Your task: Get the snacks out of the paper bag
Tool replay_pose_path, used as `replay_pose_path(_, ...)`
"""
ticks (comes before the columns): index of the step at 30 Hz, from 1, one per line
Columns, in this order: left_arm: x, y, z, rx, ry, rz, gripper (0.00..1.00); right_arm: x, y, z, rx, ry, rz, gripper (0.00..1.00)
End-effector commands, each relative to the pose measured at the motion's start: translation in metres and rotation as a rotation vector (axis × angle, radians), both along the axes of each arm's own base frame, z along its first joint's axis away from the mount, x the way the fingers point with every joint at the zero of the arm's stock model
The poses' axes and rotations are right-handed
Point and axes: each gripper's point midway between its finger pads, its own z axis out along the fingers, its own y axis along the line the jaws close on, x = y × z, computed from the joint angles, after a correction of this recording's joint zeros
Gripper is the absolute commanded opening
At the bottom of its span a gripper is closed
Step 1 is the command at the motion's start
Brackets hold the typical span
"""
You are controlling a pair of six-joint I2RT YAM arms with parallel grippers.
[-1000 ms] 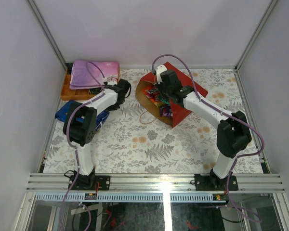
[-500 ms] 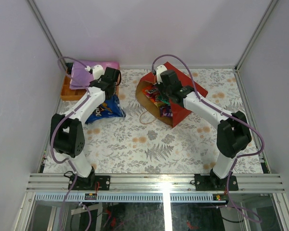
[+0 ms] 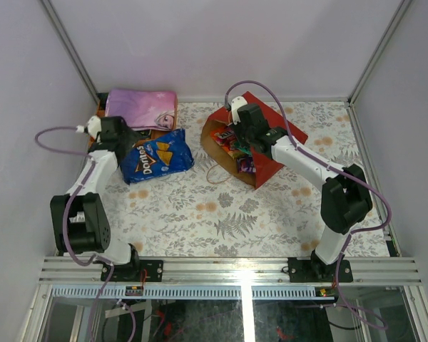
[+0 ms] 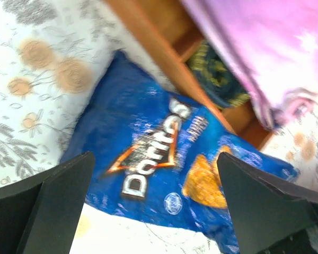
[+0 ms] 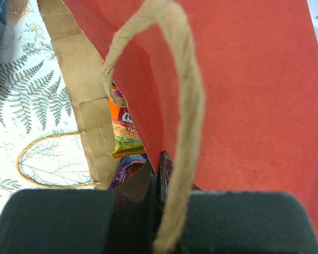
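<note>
1. Several small glossy packets (image 3: 235, 151) lie inside the paper bag (image 3: 282, 132), which is tipped on its side at the back of the desk (image 3: 221, 214), just right of centre. The Doritos bag (image 3: 155, 157) lies out at the far left.
2. Light, slick and crinkly by the look; I judge a sealed edge the best place to pinch.
3. Spread wide and empty, the left gripper (image 4: 156, 172) hangs over the Doritos bag. The right gripper (image 5: 160, 168) is clamped on the paper bag's red wall.
4. Only the right wrist view shows that clamp, beside the string handle (image 5: 186, 106). Only the top view shows the whole mouth of the bag.

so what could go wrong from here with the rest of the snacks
1. The string handle loops over the right gripper, which pinches the paper bag wall; pulling away could snag it and drag the bag.
2. The packets lie inside the mouth; the open left gripper, reaching in, might crush the bag's wall.
</note>
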Motion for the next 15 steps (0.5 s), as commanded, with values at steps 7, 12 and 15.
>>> replay_pose_path(7, -0.030, 0.020, -0.109, -0.358, 0.110, 0.217, 1.00, 0.001, 0.012, 0.035, 0.088, -0.058, 0.022, 0.02)
replay_pose_path(12, -0.028, 0.025, -0.112, -0.358, 0.106, 0.244, 1.00, 0.001, 0.011, 0.035, 0.083, -0.059, 0.019, 0.02)
replay_pose_path(15, -0.048, 0.056, -0.118, -0.213, 0.203, 0.383, 1.00, 0.001, 0.010, 0.037, 0.083, -0.062, 0.020, 0.02)
